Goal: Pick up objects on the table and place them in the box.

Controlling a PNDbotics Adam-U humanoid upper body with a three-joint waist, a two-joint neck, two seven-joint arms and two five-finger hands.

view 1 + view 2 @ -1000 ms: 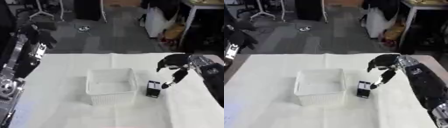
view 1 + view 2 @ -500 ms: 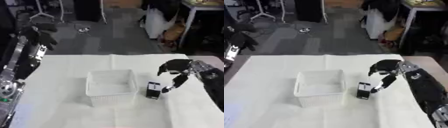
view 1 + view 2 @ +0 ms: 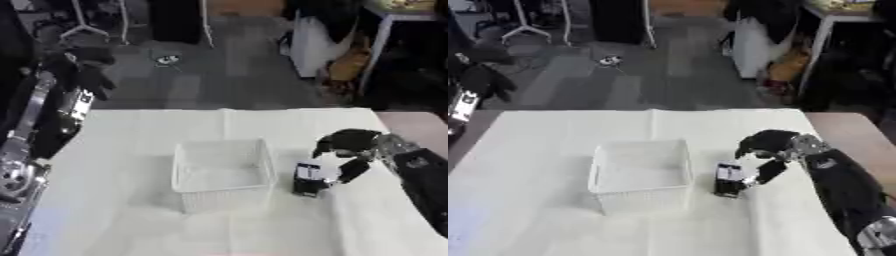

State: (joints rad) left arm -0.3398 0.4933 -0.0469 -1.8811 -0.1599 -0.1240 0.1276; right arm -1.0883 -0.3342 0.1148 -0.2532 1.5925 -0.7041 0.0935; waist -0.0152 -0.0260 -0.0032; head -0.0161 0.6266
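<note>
Upright dark object (image 3: 728, 179), right hand (image 3: 766, 150) touching

A white box (image 3: 221, 172) with thin ribbed walls and an open top sits in the middle of the frame on the white tablecloth. Nothing can be made out inside it; its floor looks plain white. Just right of the box's right wall stands a small dark object (image 3: 306, 179), upright, black below with a white patch on its upper front. It is close beside the box but outside it, slightly right of centre.
</note>
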